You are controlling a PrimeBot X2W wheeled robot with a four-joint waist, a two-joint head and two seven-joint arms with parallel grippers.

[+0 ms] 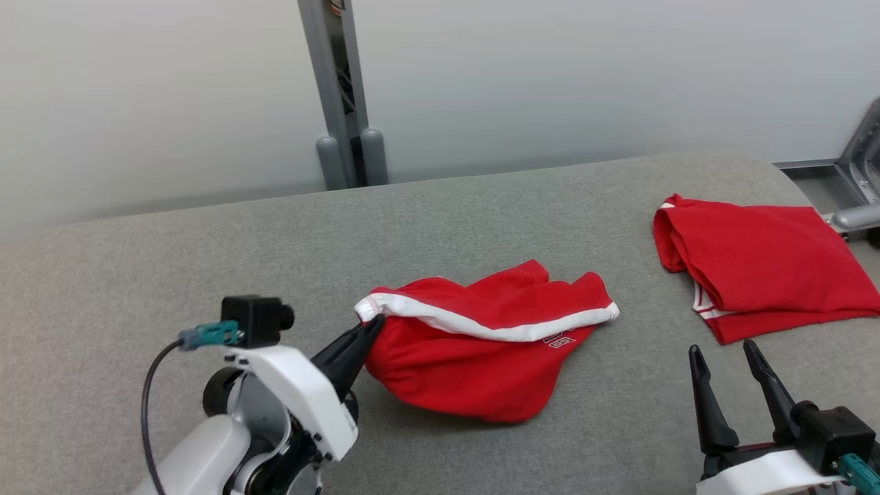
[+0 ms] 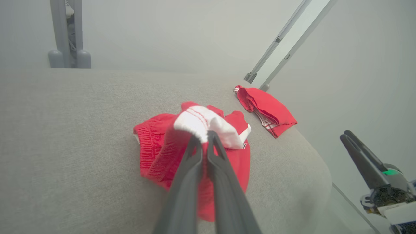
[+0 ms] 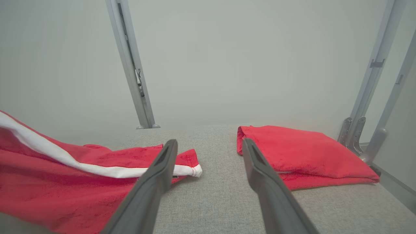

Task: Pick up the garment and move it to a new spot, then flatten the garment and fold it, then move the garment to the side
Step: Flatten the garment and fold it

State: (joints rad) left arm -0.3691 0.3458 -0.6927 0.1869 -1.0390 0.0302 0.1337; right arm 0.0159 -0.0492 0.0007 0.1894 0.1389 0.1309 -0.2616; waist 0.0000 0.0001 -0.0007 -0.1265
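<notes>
Your head camera looked forward and down from well above the grey padded table [image 1: 481,206], toward the pale wall [image 1: 550,82], taking in most of the table top. Your left wrist camera sat close in, looking along the left gripper [image 2: 203,136] straight onto the crumpled garment [image 2: 156,152], the table running away behind. Your right wrist camera lay low, nearly level with the table top, facing the wall past the right gripper [image 3: 209,141]. All three views shared the garment and the folded red cloth [image 1: 763,268] toward the table's right end.
</notes>
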